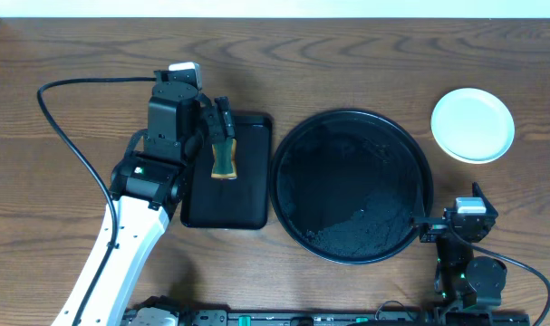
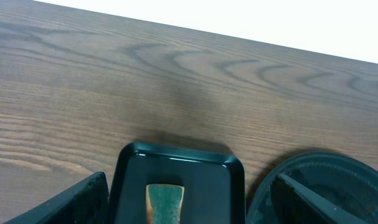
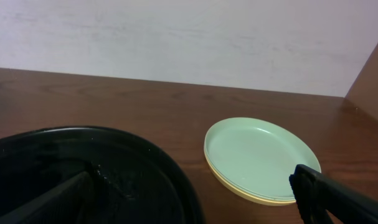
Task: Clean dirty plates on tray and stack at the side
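Dark wood tabletop (image 1: 75,54), white wall (image 3: 176,37) behind. I see the plates (image 1: 472,124) stacked far-right of the round tray (image 1: 347,181); left of it, a rectangular tray (image 1: 247,208) holds a sponge (image 1: 224,161). Both arms' jaws spread

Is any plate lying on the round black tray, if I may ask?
No, the tray holds no plate; the plates sit stacked beside it.

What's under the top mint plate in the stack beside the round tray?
A pale yellow plate shows its rim just beneath the mint plate. Everything else below is covered, so I cannot tell whether a third plate sits between them.
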{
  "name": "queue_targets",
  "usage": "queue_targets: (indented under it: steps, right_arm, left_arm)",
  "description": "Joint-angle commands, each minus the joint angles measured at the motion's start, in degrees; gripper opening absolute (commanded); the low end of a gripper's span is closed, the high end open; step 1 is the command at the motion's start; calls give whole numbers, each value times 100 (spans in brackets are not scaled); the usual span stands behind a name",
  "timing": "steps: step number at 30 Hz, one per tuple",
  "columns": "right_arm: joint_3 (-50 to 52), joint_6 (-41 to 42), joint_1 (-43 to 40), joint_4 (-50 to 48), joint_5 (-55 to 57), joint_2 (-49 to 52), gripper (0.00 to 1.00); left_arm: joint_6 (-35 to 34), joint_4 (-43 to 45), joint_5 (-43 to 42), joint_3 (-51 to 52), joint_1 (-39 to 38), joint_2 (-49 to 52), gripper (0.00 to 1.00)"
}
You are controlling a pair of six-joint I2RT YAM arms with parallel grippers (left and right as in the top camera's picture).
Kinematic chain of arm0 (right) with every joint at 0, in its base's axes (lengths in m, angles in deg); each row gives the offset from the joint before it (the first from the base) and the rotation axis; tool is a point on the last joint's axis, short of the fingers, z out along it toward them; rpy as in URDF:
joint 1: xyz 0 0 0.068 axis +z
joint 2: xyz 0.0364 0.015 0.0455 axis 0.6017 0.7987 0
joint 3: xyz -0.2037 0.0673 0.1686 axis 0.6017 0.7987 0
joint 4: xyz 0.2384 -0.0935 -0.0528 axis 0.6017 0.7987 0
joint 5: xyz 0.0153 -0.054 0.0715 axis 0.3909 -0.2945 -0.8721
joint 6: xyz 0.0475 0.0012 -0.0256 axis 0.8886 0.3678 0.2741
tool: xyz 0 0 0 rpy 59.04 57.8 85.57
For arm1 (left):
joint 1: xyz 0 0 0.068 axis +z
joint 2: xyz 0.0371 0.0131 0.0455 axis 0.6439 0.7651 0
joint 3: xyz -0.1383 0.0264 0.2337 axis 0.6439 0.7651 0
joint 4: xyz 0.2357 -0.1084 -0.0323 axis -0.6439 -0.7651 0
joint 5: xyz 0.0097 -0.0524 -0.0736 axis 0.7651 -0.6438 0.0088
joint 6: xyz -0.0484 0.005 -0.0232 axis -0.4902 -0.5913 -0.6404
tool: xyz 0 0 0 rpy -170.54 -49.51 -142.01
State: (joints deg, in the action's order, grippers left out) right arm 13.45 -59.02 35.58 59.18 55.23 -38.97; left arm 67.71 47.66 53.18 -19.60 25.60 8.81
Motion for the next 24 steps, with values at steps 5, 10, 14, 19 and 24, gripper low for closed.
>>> queue_targets:
  steps: [5,10,14,19,24]
  right_arm:
    - [9,352,66,24,-85,-44,99]
    - [9,396,63,24,-81,-44,99]
    - [9,396,66,24,-81,-44,99]
    - [9,396,63,24,-81,-44,99]
    - [9,396,63,24,-81,-44,99]
  left_arm:
    - [33,4,70,-101,4,28,84]
    - [33,4,70,-101,4,28,84]
    - [33,4,70,-101,4,28,84]
    - [33,4,70,-101,4,28,84]
    - [33,4,70,-101,4,28,84]
